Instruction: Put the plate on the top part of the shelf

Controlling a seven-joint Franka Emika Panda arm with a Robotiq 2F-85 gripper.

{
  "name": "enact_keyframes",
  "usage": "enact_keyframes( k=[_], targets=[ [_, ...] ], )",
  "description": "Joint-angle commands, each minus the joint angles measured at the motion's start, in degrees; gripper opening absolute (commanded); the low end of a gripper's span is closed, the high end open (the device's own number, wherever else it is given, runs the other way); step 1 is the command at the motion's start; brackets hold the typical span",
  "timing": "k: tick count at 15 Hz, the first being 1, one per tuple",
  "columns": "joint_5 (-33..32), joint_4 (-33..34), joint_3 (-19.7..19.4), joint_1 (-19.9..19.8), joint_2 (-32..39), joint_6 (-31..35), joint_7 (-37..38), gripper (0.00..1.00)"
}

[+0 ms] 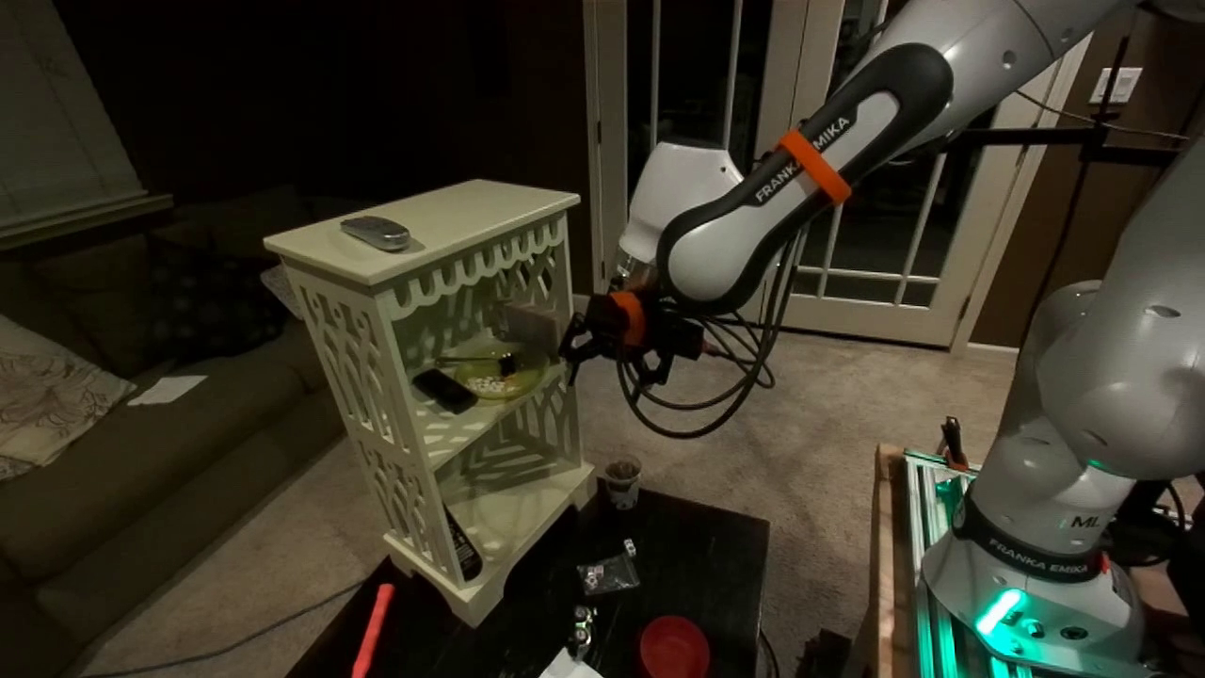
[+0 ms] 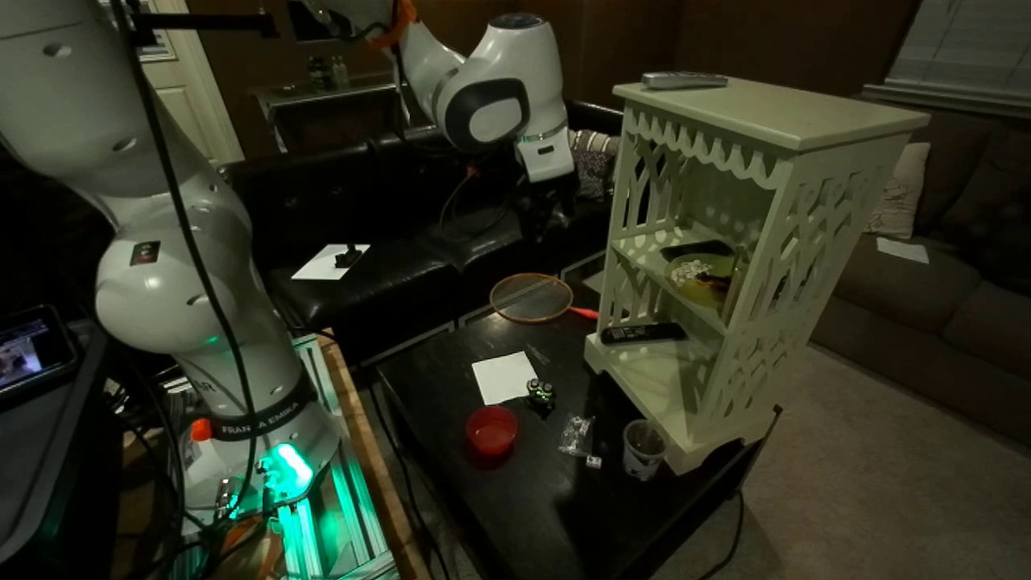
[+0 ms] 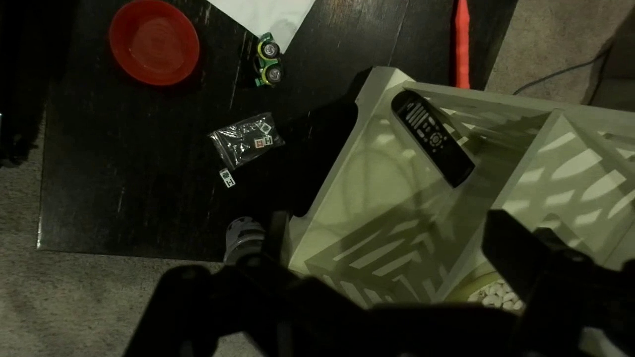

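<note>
Hand [image 3: 388, 223] — jaws apart, visible gap to shelf [image 2: 797, 113] | plate [image 1: 532, 377] — middle tier [image 1: 447, 433], near front edge

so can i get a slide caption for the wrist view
Open gripper partly hides the yellow-green plate in the cream shelf unit; a black remote control sits in the bottom compartment.

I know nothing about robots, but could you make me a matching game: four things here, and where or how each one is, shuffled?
1. plate
2. red bowl
3. grey oblong object
4. gripper

A. open, holding nothing
B. on the flat top of the shelf
C. on the shelf's middle tier
D. on the black table

Pairs: 1-C, 2-D, 3-B, 4-A
</note>
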Motion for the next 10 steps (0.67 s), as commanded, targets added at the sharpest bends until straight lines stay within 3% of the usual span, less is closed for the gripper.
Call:
enact_keyframes(
  k=[1, 6, 7, 10],
  targets=[
    [-2.5, 0.2, -1.9, 2.0, 1.8, 0.5, 1.2, 1.0],
    [-8.7, 3.6, -4.4, 1.7, 14.2, 13.6, 8.1, 1.0],
    [-10.7, 4.6, -3.6, -0.3, 16.6, 16.5, 10.7, 1.0],
    [-15.3, 8.2, -9.7, 1.9, 21.6, 22.6, 16.7, 1.0]
  ],
)
